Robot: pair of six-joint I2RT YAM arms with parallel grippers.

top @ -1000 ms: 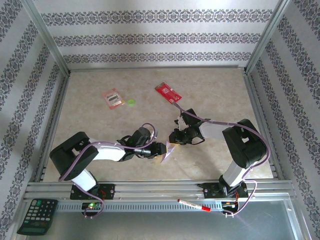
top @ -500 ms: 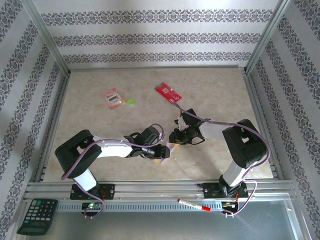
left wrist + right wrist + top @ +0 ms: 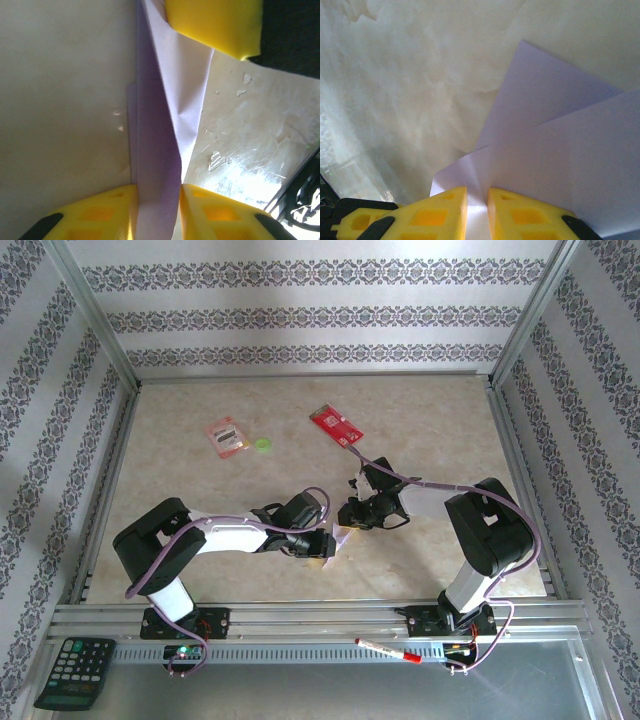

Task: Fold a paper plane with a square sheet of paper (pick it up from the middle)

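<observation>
Black-and-white arms (image 3: 235, 536), yellow fingers (image 3: 440, 212), purple cables (image 3: 425, 482)

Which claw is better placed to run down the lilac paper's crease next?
Left, probably. The left claw straddles the lilac paper, whose ridge runs lengthways between its jaws. The right claw pinches near a flap corner, which suits anchoring better.

Robot lab cell, aluminium frame (image 3: 320, 618)
</observation>
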